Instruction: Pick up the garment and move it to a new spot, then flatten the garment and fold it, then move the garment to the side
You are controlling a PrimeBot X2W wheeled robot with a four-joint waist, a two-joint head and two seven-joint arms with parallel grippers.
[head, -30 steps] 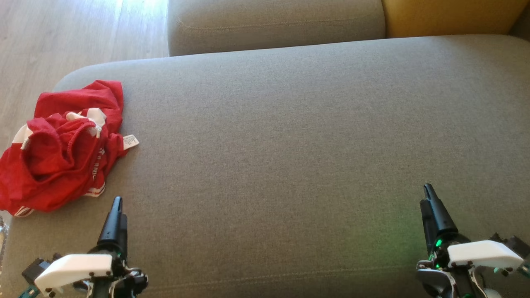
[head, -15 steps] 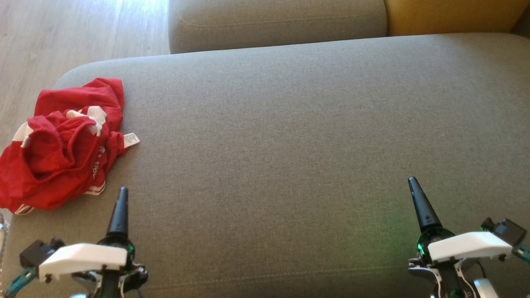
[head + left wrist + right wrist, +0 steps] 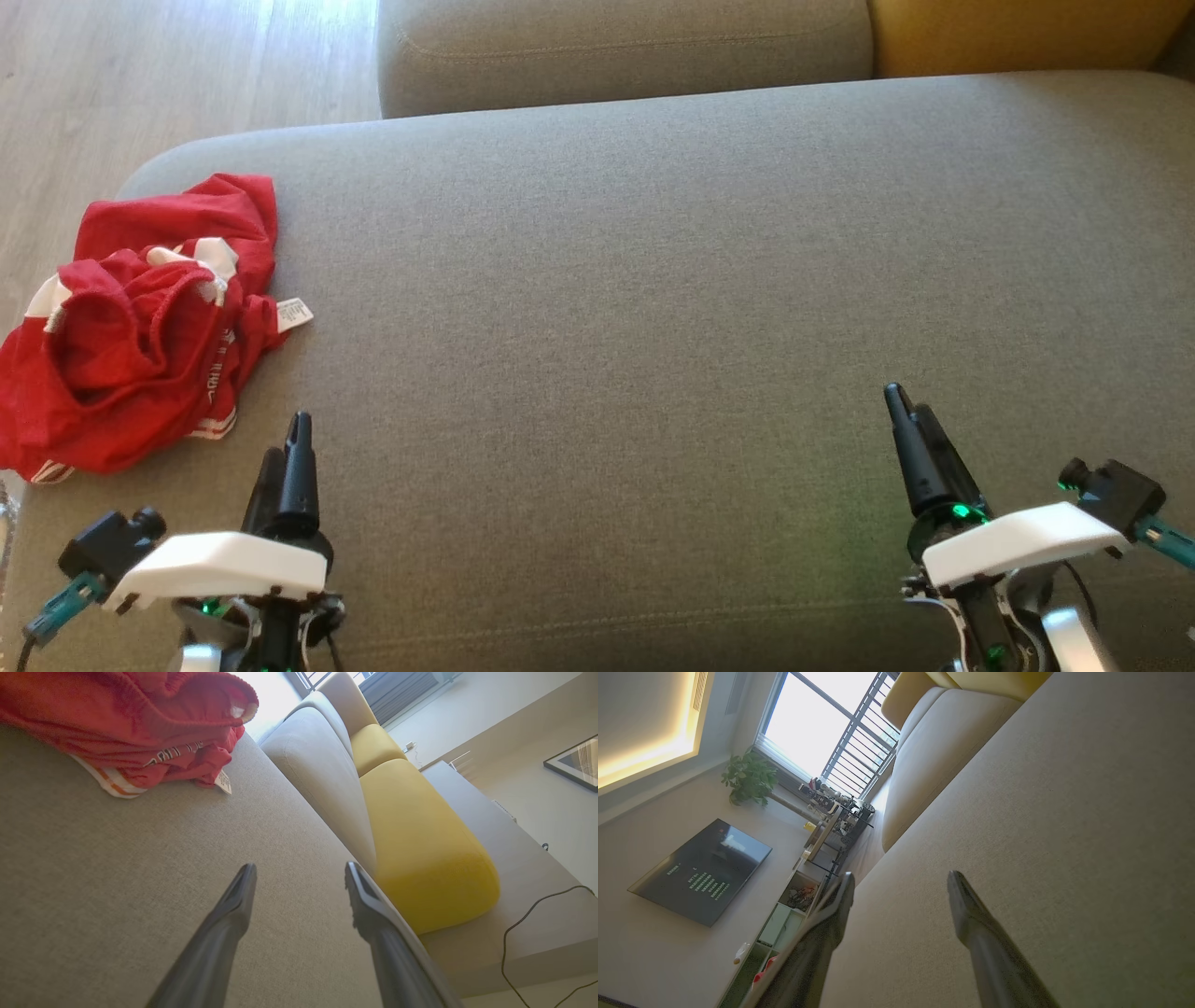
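Garment, red with white trim, lies crumpled in a heap at the left end of the grey cushion, reaching its left edge. In the head view its long axis runs from near left to far right, and a white label sticks out of it toward the right. Left fingers hover over the cushion just on the robot's side of the heap, not touching it. They are spread wide and hold nothing, tips pointing away from the robot. Right fingers stand well apart over the cushion's right part, likewise spread wide and empty.
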